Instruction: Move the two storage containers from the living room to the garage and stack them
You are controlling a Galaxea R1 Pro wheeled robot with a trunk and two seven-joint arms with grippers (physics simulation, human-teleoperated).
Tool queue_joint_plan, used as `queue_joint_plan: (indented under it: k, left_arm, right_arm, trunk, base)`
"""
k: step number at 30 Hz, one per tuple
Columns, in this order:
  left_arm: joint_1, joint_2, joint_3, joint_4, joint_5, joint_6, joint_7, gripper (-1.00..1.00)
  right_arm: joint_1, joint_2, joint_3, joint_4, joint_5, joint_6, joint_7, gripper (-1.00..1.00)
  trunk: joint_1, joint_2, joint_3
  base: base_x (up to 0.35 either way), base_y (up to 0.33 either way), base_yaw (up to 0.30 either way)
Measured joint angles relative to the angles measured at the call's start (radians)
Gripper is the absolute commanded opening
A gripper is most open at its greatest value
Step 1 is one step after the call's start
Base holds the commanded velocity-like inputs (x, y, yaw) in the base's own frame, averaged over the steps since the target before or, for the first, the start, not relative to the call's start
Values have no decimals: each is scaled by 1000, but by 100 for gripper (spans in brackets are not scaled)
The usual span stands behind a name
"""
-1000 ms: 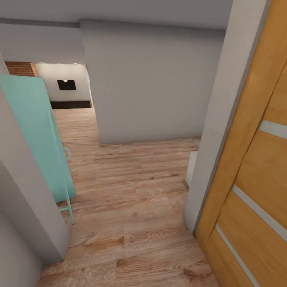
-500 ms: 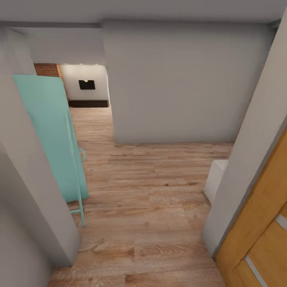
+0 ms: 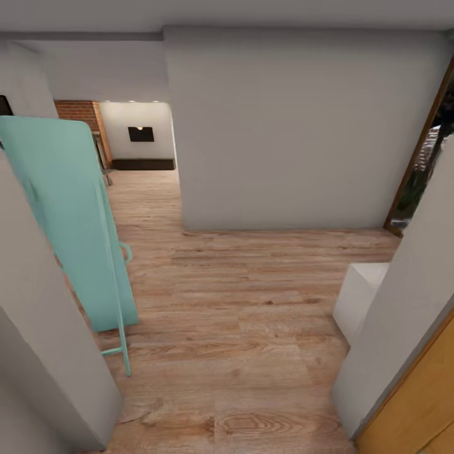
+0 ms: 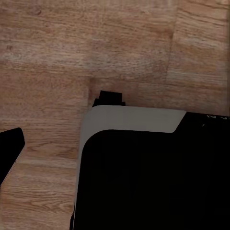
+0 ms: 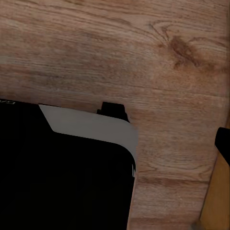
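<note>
Between two grey wall corners I'm sitting in a narrow doorway, looking down over the light wood plank floor (image 3: 252, 302) of a hallway. A big plain grey wall block (image 3: 302, 126) stands straight ahead, so the only way on runs to its left, where the planks lead toward a red brick surface (image 3: 79, 112) and a cream wall with a small dark rectangular panel (image 3: 140, 133). I judge that to be the living room end, where the two orange-red storage containers should be; none of my views shows them, so nothing is carried and the fetching half of the job is not yet begun.

Leaning at the left edge of the passage is a teal flat panel on a thin teal frame (image 3: 69, 214), its foot reaching into my lane. At the right sit a low white box (image 3: 362, 296) and the edge of an orange-brown wooden door (image 3: 416, 410).

Both wrist cameras look straight down at planks and the dark, grey-edged robot base (image 4: 143, 177), which suggests the arms hang tucked for driving. Left claw, right claw: open or closed, I cannot tell.
</note>
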Motion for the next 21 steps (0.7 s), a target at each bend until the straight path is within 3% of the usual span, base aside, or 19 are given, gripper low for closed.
queue_joint_plan:
  k: [21]
  left_arm:
    - [0,0,0,0,0,7,-2,100]
  right_arm:
    - [0,0,0,0,0,0,0,100]
  trunk:
    - [0,0,0]
  base:
    - [321,0,0]
